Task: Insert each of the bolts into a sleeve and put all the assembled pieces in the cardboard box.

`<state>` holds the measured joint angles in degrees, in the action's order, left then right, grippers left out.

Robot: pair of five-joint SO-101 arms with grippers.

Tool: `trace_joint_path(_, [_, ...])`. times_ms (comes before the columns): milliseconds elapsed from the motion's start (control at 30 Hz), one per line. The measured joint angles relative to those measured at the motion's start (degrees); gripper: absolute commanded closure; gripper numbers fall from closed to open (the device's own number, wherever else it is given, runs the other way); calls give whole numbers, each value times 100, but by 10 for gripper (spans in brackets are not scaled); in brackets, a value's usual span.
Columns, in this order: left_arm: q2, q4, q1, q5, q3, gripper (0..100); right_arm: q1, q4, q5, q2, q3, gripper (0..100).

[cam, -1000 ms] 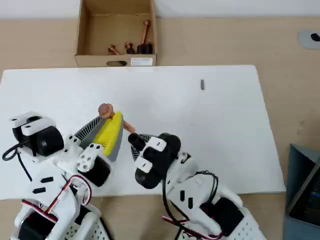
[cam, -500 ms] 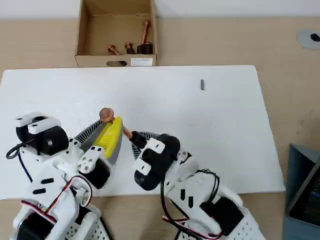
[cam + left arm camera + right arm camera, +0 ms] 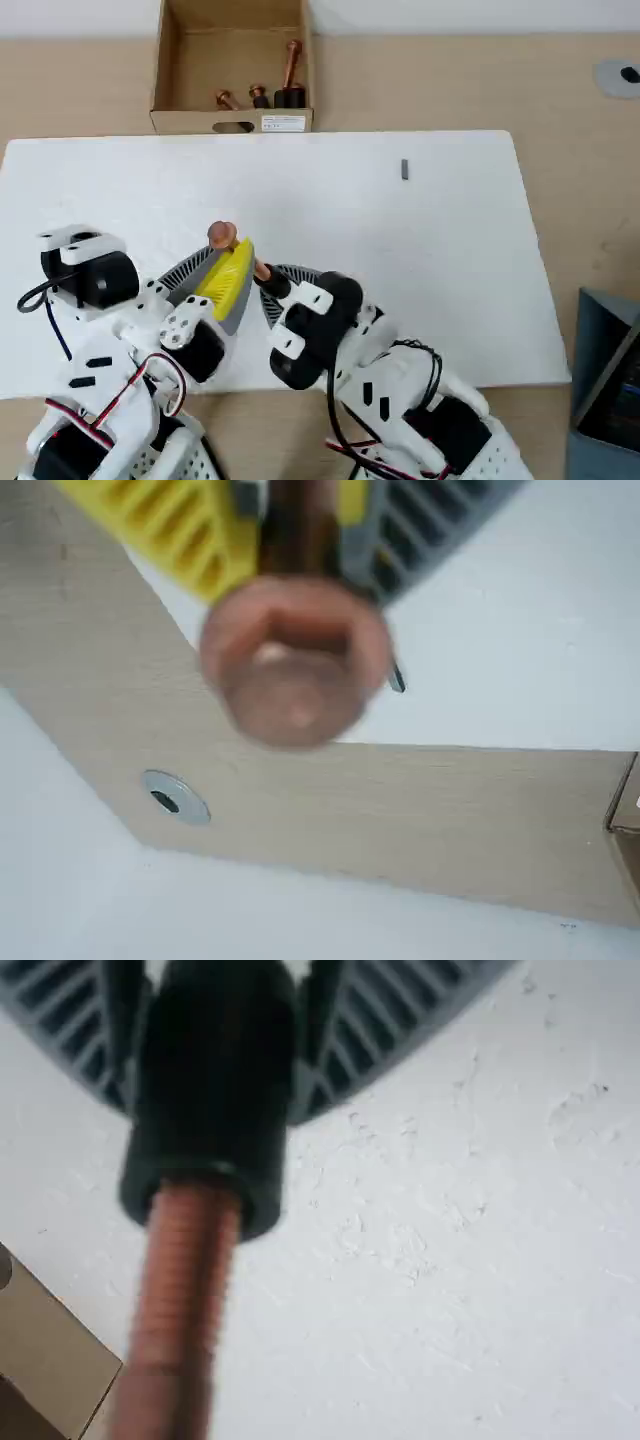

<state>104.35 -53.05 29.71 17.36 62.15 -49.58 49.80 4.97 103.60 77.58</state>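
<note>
My left gripper [image 3: 226,252] is shut on a copper bolt; the bolt's head [image 3: 222,236] sticks out past the yellow and grey fingers. In the left wrist view that bolt head [image 3: 295,665] sits close in front, just beyond the left gripper [image 3: 300,505]. My right gripper [image 3: 273,288] is shut on a black sleeve [image 3: 210,1090]. The bolt's threaded shaft [image 3: 180,1300] enters the sleeve's end. Both meet over the front left of the white board [image 3: 420,270]. The cardboard box [image 3: 163,70] stands at the back with three assembled pieces [image 3: 288,92] inside.
A small dark piece [image 3: 404,169] lies on the board toward the back right. A round grey disc [image 3: 620,76] is set in the wooden table at the far right. A grey bin [image 3: 605,375] stands off the board's right edge.
Both grippers have drifted slightly toward the front of the table, the bolt head moving right and nearer. The bare shaft between bolt head and sleeve looks a little shorter.
</note>
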Motion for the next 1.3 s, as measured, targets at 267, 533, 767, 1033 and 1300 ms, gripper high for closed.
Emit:
trace_joint_path(267, [9,-853,501,-475,176,998,-35,9,0,-9,9,989])
trace_joint_path(533, [18,-949,510,-492,281,866,-44,26,18,-9,26,989])
trace_joint_path(767, [18,-976,387,-510,325,802,-9,26,149,-9,26,989])
trace_joint_path(1033, [-9,-1380,18,-484,290,798,-35,0,158,0,0,989])
trace_joint_path(1300, [0,-1600,0,-484,-589,805,-18,-9,158,0,0,989])
